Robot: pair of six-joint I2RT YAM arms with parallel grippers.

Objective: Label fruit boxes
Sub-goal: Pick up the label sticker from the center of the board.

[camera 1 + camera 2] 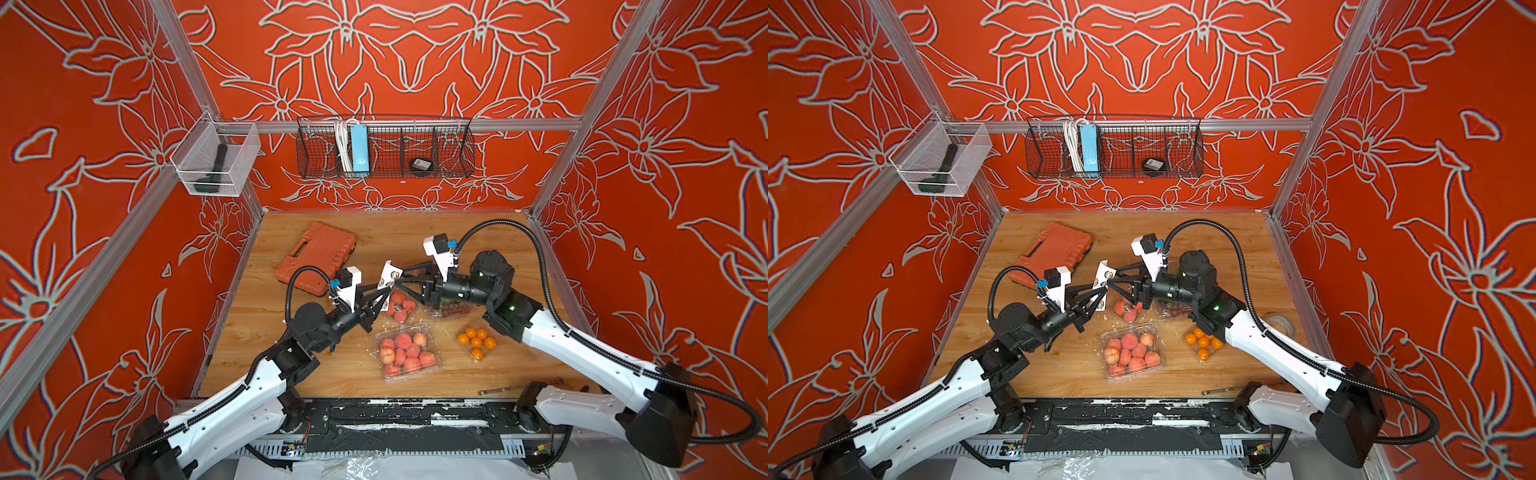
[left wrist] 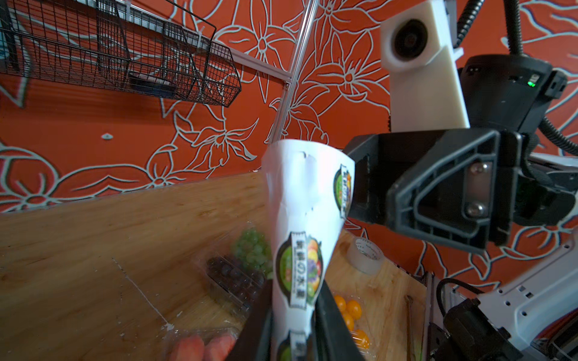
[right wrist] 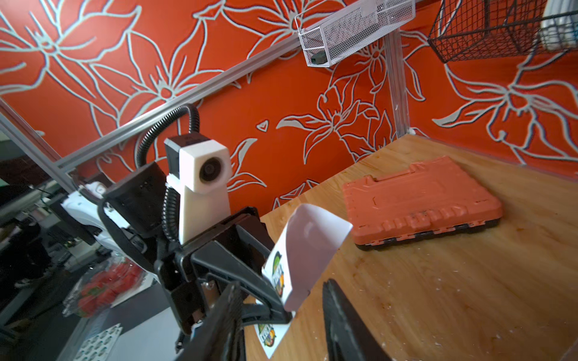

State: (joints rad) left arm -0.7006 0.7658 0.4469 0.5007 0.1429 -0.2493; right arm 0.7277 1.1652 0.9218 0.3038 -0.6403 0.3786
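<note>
The four clear fruit boxes sit together on the wooden table (image 1: 332,232), from its middle toward the right. The box of few peaches (image 1: 400,307) lies right under the spot where my two grippers meet. Just to its right, the box of grapes (image 2: 247,265) is mostly hidden beneath my right wrist in both top views. The left wrist view shows its green and dark bunches. Nearer my base rests the box of many peaches (image 1: 409,353), with the box of small oranges (image 1: 477,343) to its right, beside my right forearm.

Above the few peaches, my left gripper (image 2: 294,290) is pressed together on a white sticker sheet (image 2: 300,193). It pinches the lower part, so the curled strip stands up with its round fruit labels showing. My right gripper (image 3: 281,286) faces it, jaws partly spread, one finger on each side of the sheet's upper part. A gap shows beside one finger. The other lies close to a label at the sheet's edge, and I cannot tell whether it touches.

An orange tool case (image 1: 316,257) lies behind my left gripper, well apart from the boxes. A roll of tape (image 1: 1281,324) sits near the table's right edge.
</note>
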